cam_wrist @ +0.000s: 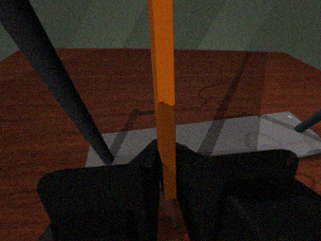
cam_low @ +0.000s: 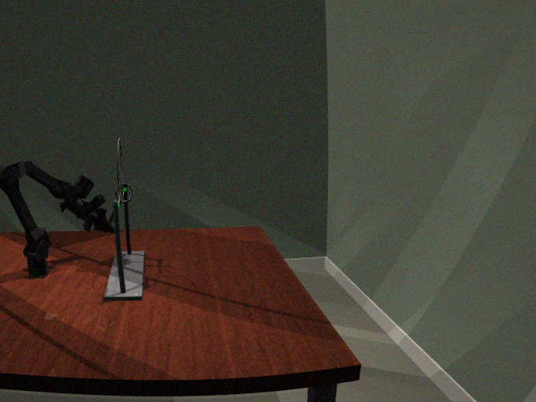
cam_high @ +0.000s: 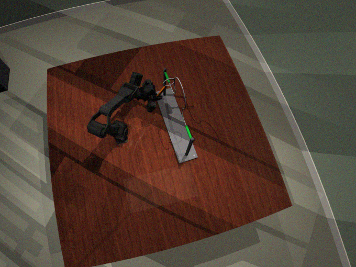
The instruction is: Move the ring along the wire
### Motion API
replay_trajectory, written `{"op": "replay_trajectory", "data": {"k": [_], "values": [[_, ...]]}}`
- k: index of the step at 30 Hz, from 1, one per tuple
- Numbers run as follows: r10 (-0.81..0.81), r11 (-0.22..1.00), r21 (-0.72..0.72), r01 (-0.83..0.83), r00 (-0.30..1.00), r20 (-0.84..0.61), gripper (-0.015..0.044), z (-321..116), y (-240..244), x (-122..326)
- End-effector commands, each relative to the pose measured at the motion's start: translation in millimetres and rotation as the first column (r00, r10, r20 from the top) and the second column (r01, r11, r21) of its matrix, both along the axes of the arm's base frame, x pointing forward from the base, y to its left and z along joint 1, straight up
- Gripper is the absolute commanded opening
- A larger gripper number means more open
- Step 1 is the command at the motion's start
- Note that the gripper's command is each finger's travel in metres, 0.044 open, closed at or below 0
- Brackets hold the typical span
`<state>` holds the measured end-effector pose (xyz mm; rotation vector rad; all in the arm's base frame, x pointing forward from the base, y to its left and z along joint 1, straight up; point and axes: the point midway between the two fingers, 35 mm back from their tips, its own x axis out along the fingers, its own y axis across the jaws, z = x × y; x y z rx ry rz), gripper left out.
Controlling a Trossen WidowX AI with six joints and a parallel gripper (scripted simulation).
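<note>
The gripper [cam_high: 158,98] [cam_low: 112,229] [cam_wrist: 167,166] is shut on the orange handle [cam_high: 161,91] [cam_wrist: 164,71], which stands up from the fingers. The ring [cam_high: 163,83] [cam_low: 132,193] is around the wire close to the far post [cam_high: 165,70] [cam_low: 127,228] [cam_wrist: 62,85], near the inner end of the green part [cam_high: 166,75] [cam_low: 124,190] there. Whether it touches the wire is too small to tell. The grey wire [cam_high: 185,97] [cam_low: 119,140] arches up and dips toward the other green part [cam_high: 188,132] at the near post [cam_high: 188,147] [cam_low: 119,254]. The wrist view does not show the ring.
The grey base plate [cam_high: 182,159] [cam_low: 135,290] [cam_wrist: 280,130] lies under the wire on the wooden table [cam_high: 230,172] [cam_low: 242,320]. The far post stands close beside the handle and gripper. Shadows of the arm and wire cross the plate and table.
</note>
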<state>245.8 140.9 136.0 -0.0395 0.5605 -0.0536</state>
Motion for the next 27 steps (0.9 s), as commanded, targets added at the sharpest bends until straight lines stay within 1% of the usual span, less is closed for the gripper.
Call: {"op": "replay_trajectory", "data": {"k": [1,14,27], "values": [[-0.005,1.0,0.006,0.005,1.0,0.008,-0.015,3.2,4.9,0.7],[-0.005,1.0,0.006,0.005,1.0,0.01,-0.015,1.7,14.9,0.1],[-0.005,1.0,0.006,0.005,1.0,0.01,-0.015,-17.2,15.6,0.3]]}}
